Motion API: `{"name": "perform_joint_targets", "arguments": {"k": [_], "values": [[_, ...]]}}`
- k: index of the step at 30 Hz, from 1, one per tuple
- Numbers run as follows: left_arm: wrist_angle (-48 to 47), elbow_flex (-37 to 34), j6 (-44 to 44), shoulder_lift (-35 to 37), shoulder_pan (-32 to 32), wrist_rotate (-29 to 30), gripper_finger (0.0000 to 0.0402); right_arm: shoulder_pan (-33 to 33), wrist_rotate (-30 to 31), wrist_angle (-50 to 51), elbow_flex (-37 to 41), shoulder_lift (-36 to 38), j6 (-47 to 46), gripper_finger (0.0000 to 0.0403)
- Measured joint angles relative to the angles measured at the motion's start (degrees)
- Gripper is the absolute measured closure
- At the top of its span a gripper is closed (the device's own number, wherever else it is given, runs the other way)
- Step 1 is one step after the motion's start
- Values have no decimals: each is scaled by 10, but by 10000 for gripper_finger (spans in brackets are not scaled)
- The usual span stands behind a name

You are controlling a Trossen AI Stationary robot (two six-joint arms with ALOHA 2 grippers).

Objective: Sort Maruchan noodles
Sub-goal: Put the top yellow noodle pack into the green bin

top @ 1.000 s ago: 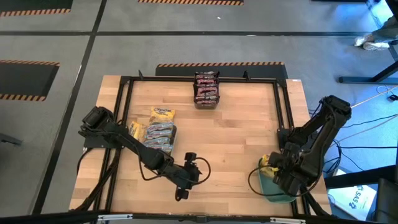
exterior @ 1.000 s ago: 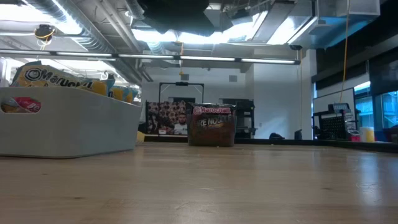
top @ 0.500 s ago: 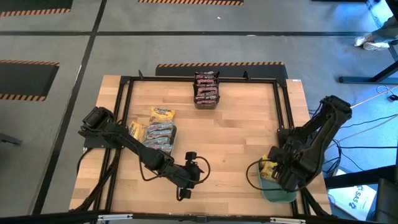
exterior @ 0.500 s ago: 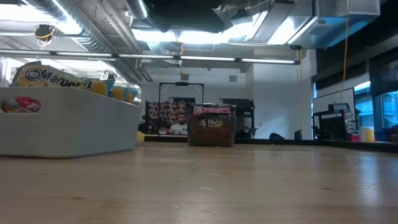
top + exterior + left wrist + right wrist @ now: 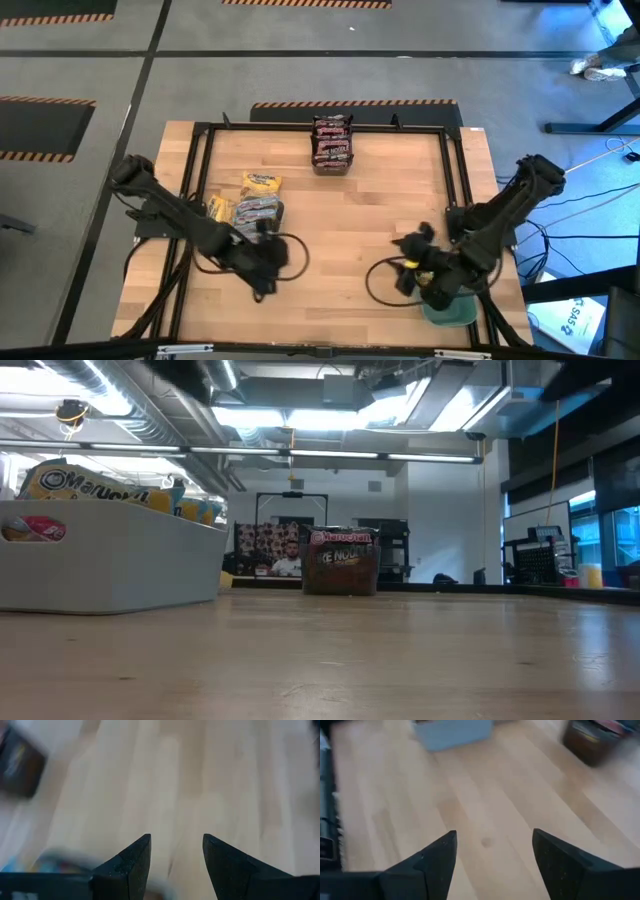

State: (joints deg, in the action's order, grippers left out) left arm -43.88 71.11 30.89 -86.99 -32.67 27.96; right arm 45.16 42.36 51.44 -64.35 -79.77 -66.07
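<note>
The Maruchan noodles lie in three places. A stack of dark brown packets [image 5: 332,145] stands at the table's far edge and also shows in the low view [image 5: 340,560]. Yellow and pinkish packets [image 5: 252,208] sit in the pale grey tray [image 5: 110,565] on the left. My left gripper [image 5: 262,268] hangs open over bare wood just near of that tray, holding nothing [image 5: 175,837]. My right gripper [image 5: 408,262] is open over the wood, left of the teal tray [image 5: 455,312], and empty too [image 5: 495,832].
A black frame [image 5: 455,170] runs around the table top. The pale grey tray [image 5: 452,732] and the dark stack [image 5: 592,740] show far ahead in the right wrist view. Bare wood [image 5: 370,215] lies between the two grippers and the far stack.
My left gripper has swung from the table's near middle toward the left, ending beside the pale grey tray. My right gripper has moved off the teal tray toward the table's left, over bare wood. The packets on the table have stayed in place.
</note>
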Motion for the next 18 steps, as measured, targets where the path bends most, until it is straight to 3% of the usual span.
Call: {"name": "perform_joint_targets", "arguments": {"k": [5,9,15,18], "values": [[-157,0,73,66,-4,27,227,-72,-59,-268,79,-19,197,159],[-214,-14,93,115,25,67,227,-136,-121,-432,123,-52,316,159],[-208,-89,51,184,140,71,227,-214,-135,-508,131,-108,407,159],[-203,-125,16,206,194,45,227,-239,-135,-508,131,-129,432,159]]}}
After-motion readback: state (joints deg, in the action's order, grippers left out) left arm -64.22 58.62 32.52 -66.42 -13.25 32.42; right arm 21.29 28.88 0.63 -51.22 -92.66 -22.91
